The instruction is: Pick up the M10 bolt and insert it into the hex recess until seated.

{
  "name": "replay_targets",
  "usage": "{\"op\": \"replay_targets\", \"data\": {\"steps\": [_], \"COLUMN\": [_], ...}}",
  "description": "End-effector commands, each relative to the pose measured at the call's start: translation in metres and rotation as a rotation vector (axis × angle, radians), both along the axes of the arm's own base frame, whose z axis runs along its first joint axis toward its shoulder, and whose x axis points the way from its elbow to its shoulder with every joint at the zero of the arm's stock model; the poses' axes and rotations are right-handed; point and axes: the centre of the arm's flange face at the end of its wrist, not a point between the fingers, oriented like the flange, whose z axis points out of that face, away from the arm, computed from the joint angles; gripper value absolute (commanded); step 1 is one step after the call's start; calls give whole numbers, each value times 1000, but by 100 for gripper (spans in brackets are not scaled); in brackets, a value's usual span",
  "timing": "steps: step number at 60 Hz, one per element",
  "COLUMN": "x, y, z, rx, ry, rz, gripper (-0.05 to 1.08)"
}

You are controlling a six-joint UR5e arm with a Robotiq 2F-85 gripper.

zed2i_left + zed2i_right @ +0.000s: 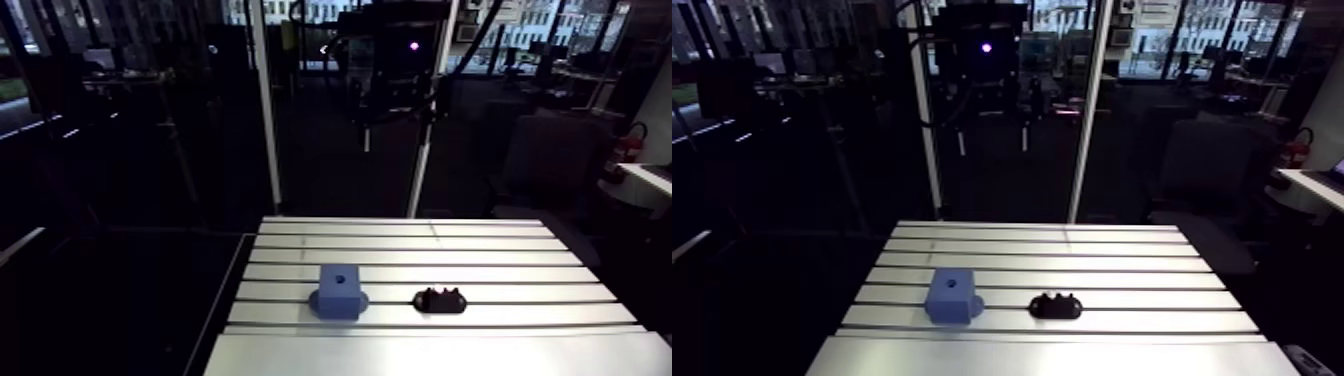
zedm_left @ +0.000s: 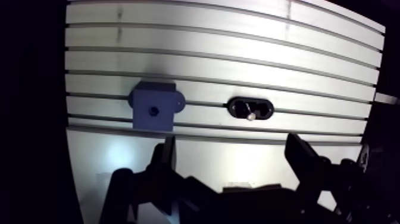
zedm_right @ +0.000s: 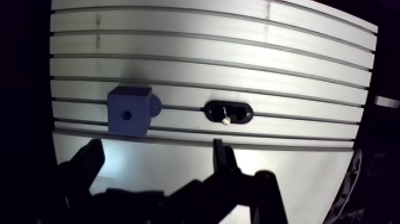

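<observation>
Found the gripper (image 2: 233,164) spread wide and empty, hanging high over the near strip of the tabletop (image 2: 238,47). Spotted the M10 bolt (image 2: 249,111) straight ahead of it, well apart, seated in a black holder (image 2: 265,108) and lined up roughly with the gap between the fingers (image 2: 167,156) (a shade nearer one finger than the other). Judged its long axis close to upright, bright end uppermost, though too small to be sure. Placed the blue block (image 2: 141,117) beside the holder, apart from it, with the hex recess (image 2: 153,111) opening upward. Reckoned on a forward reach and a descent before any closing.
</observation>
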Motion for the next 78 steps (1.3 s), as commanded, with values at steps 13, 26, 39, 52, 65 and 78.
{"op": "replay_targets", "data": {"steps": [13, 26, 39, 52, 65, 78], "x": [3, 8, 16, 18, 19, 21], "y": [29, 53, 74, 82, 82, 82], "z": [-47, -72, -96, -110, -121, -133], "rx": [2, 4, 3, 8, 3, 5], "ry": [24, 19, 5, 21, 16, 94], "rz": [7, 4, -3, 40, 40, 38], "gripper": [0, 0, 1, 1, 1, 0]}}
